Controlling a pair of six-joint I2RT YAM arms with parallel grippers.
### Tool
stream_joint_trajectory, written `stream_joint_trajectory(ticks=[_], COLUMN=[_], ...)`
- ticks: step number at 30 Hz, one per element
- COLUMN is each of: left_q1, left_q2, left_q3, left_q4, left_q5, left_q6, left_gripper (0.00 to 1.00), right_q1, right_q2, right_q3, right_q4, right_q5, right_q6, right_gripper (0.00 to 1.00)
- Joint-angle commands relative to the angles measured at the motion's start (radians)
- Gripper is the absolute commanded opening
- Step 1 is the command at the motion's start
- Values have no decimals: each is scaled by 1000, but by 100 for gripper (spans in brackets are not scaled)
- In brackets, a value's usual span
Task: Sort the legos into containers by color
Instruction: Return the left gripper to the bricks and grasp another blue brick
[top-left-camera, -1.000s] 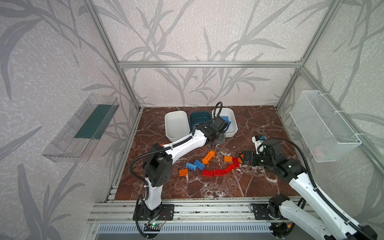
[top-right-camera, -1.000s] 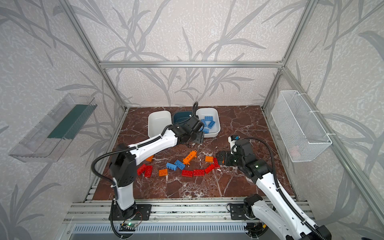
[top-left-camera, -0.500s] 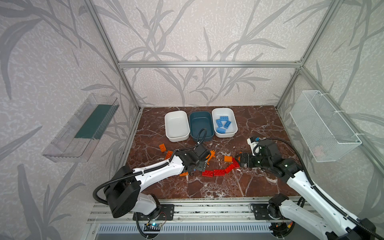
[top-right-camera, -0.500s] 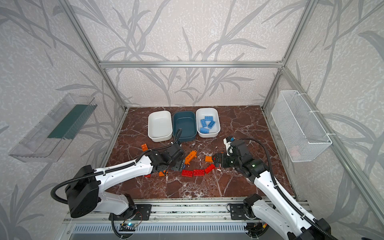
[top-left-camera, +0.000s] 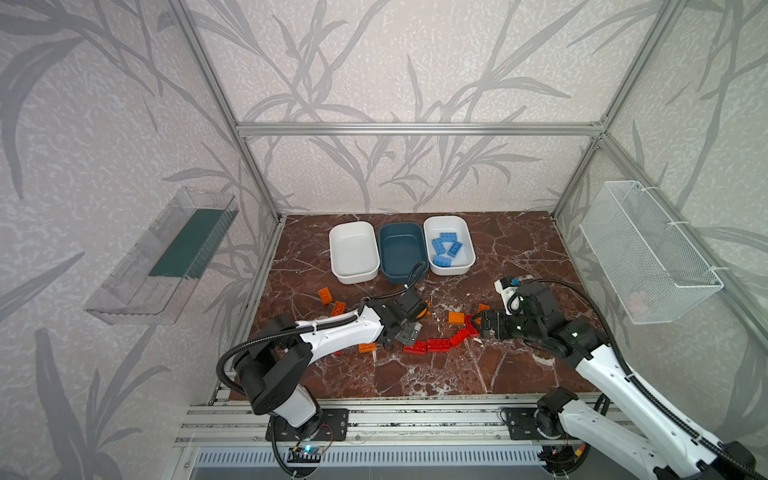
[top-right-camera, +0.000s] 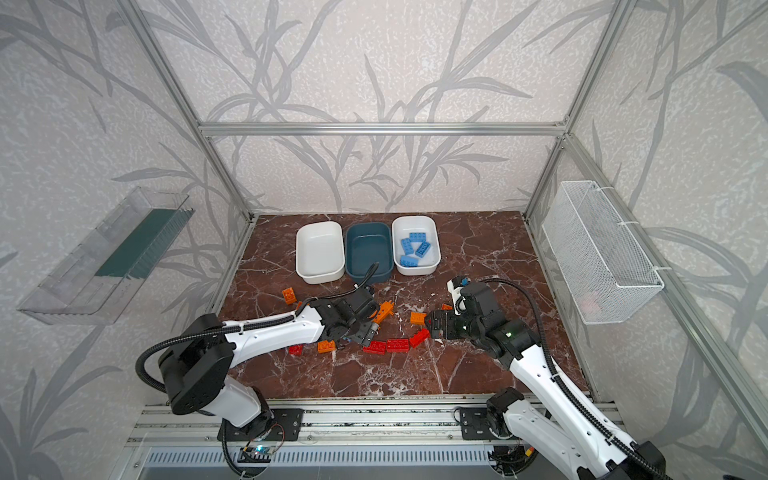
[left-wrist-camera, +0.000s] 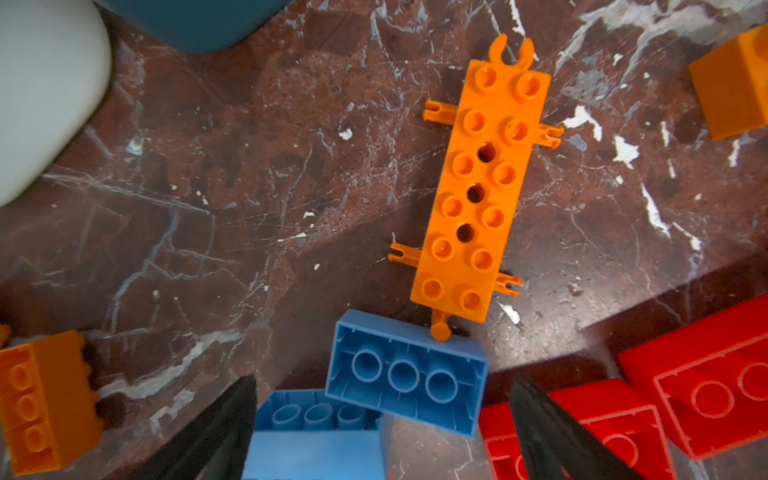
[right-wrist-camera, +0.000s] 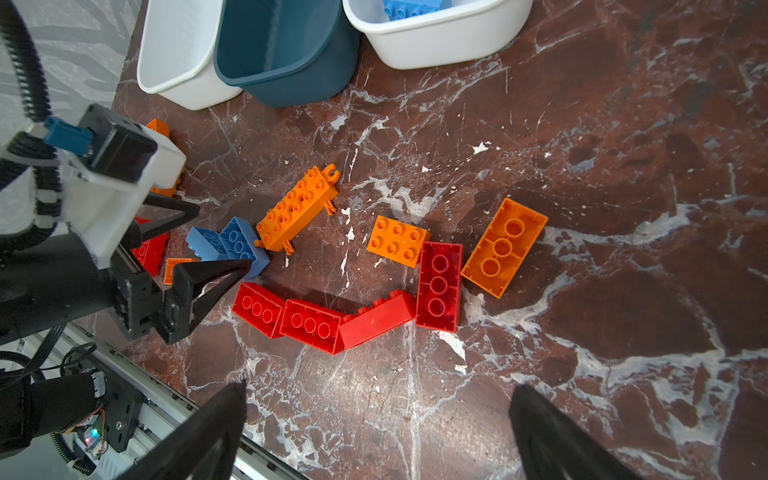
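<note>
My left gripper (left-wrist-camera: 382, 386) is open and low over the pile, its fingers on either side of two blue legos (left-wrist-camera: 405, 374) that lie, one studs-down and one on its side, beside the long orange piece (left-wrist-camera: 478, 191). From the right wrist view the same gripper (right-wrist-camera: 222, 239) straddles those blue bricks (right-wrist-camera: 237, 241). My right gripper (right-wrist-camera: 378, 388) is open over bare marble, close to a curved row of red legos (right-wrist-camera: 309, 324) and orange ones (right-wrist-camera: 397, 241). At the back stand a white container (top-left-camera: 353, 253), a teal one (top-left-camera: 401, 249) and a white one (top-left-camera: 468, 245) holding several blue bricks (top-left-camera: 446, 248).
A wire mesh basket (top-left-camera: 648, 253) hangs on the right wall and a clear tray (top-left-camera: 162, 253) on the left wall. Loose orange bricks (top-left-camera: 325, 296) lie to the left of the pile. An aluminium rail (top-left-camera: 374, 411) runs along the front edge.
My left arm has come back from the right white container to the pile, dropped over the blue bricks and spread its jaws wider. The right gripper edged slightly left, still open.
</note>
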Motion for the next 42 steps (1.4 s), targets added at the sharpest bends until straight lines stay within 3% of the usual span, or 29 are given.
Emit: stream_joint_trajectory(ticks=[1, 14, 19, 29, 31, 34, 42], left_q1=[10, 71, 71, 71, 71, 71, 74], left_q2=[17, 89, 93, 83, 89, 93, 111], left_q3=[19, -6, -14, -52, -43, -17, 118], left_q4=[20, 72, 54, 39, 27, -1, -96], left_q5=[46, 133, 103, 77, 65, 35, -8], left_q6=[40, 39, 28, -27, -38, -51, -59], left_gripper=[96, 95, 85, 75, 69, 58, 48], right_q1=[5, 5, 5, 5, 5, 5, 4], right_q2=[-4, 1, 9, 24, 21, 13, -17], right_q3=[3, -1, -4, 0, 1, 5, -10], right_q4=[-13, -9, -5, 9, 8, 0, -3], right_q5=[-11, 6, -2, -8, -8, -5, 0], right_q6=[3, -2, 0, 3, 3, 4, 11], right_gripper=[99, 99, 99, 99, 99, 99, 99])
